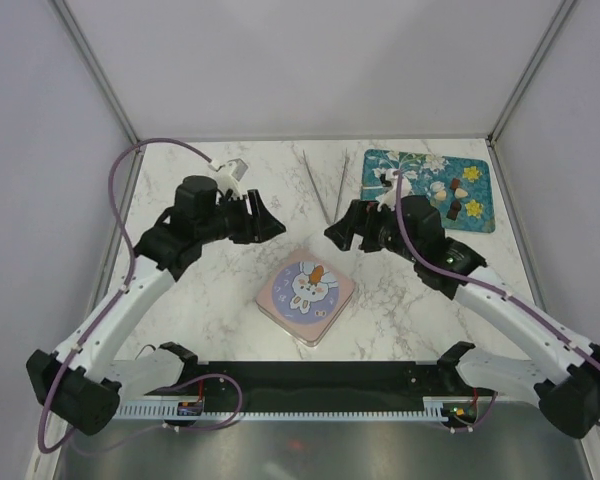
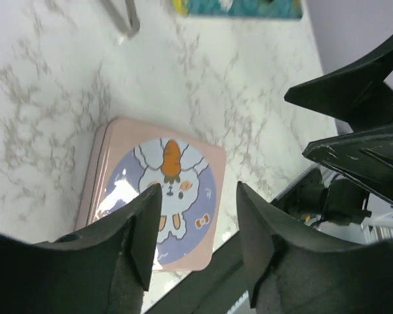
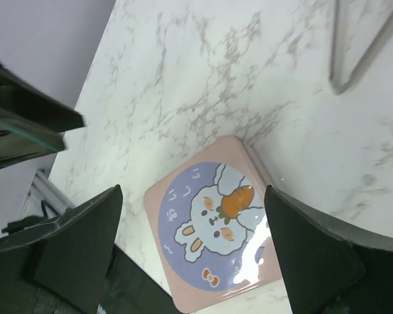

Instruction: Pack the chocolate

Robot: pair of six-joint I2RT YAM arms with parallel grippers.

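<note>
Left claw (image 1: 268, 224): over the left-centre tabletop (image 1: 180, 320), pointing right; jaws partly apart, nothing between them.
Pink tin (image 1: 306, 295): square, bunny-and-carrot lid on, flat at centre, nearer the arm bases than both claws; seen between the fingers in each wrist view.
Tweezers (image 1: 325, 185): metal, lying beyond the tin, joined end towards the gap between the claws.
Right claw (image 1: 333, 235): facing the left claw, apart from it; jaws spread wide, empty.
Teal mat (image 1: 485, 180): far right corner; the right wrist covers its near-left edge in the top view.
Chocolate (image 1: 452, 195): small brown and cream pieces, clustered on the mat, well apart from the tin.
</note>
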